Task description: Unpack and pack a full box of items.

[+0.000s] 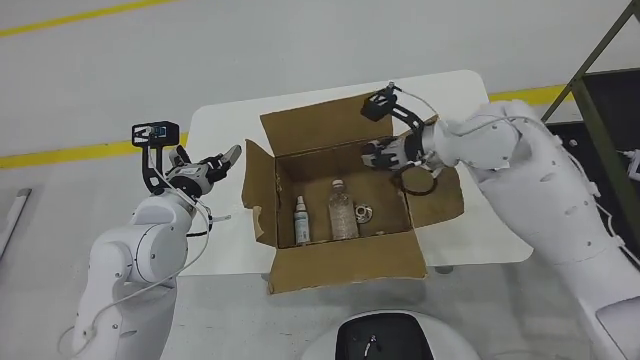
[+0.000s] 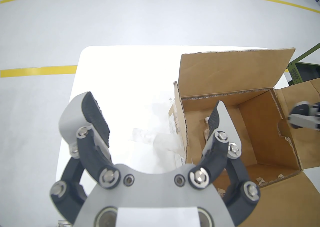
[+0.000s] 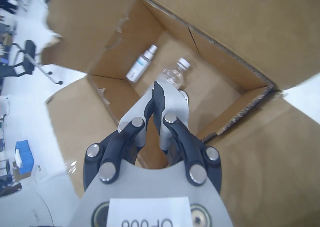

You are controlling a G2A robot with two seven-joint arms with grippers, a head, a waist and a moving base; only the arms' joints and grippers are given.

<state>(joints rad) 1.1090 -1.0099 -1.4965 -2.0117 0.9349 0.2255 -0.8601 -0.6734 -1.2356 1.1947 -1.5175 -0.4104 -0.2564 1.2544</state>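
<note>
A brown cardboard box (image 1: 345, 260) stands open in the middle of the top view on a white, round-cornered table (image 1: 225, 120), its four flaps folded outward. On its floor lie a small white spray bottle with a blue label (image 1: 301, 222), just to its right a clear plastic water bottle with a white cap (image 1: 342, 213), and right of that a small round thing (image 1: 364, 213) that I cannot identify. A yellow floor line (image 1: 160, 0) runs across the upper left, and a dark green metal frame (image 1: 600, 60) stands at the right edge.

My left gripper (image 1: 225, 160) hangs over bare tabletop left of the box, with the box's raised left flap (image 1: 258, 195) between it and the bottles. Its fingers (image 2: 96, 118) are spread wide and touch nothing.

My right gripper (image 1: 378, 155) hangs over the upper right corner of the box, above the water bottle's end of the floor. Its fingers (image 3: 158, 97) are pressed together, pad against pad, clear of the bottles.
</note>
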